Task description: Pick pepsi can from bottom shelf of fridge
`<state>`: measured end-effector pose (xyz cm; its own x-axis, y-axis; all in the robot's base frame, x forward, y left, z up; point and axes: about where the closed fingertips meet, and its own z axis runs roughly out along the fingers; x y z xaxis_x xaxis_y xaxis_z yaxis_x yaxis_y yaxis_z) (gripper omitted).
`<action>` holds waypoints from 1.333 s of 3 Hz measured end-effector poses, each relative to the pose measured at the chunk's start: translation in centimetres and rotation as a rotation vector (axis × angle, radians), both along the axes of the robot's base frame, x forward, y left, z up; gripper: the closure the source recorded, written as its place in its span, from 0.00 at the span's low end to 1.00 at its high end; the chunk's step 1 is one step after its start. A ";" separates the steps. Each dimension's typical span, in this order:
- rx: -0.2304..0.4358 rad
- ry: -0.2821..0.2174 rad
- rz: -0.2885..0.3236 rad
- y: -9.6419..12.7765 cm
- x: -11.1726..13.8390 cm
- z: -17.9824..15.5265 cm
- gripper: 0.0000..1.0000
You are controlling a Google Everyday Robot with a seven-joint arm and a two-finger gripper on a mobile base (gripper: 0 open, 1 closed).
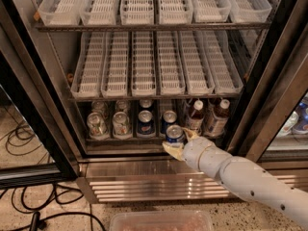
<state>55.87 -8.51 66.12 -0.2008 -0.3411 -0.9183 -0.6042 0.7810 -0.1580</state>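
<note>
**Camera view: pepsi can pinched at shelf lip**

We see the gripper clamped on the pepsi can at the front edge of the bottom shelf of the fridge. The reach is low, likely to clear the trays above. The can's logo is hidden, and the arm is cut off lower right.

I look at the bottom shelf of the fridge. Four green-and-silver cans stand on it at the left. Dark-blue cans stand in the middle. Two white-capped bottles stand at the right. At the shelf's front lip, my gripper hugs one pepsi can from both sides.
</note>
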 end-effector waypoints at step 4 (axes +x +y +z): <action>-0.044 0.047 0.330 2.4 -4.5 0.3 1.00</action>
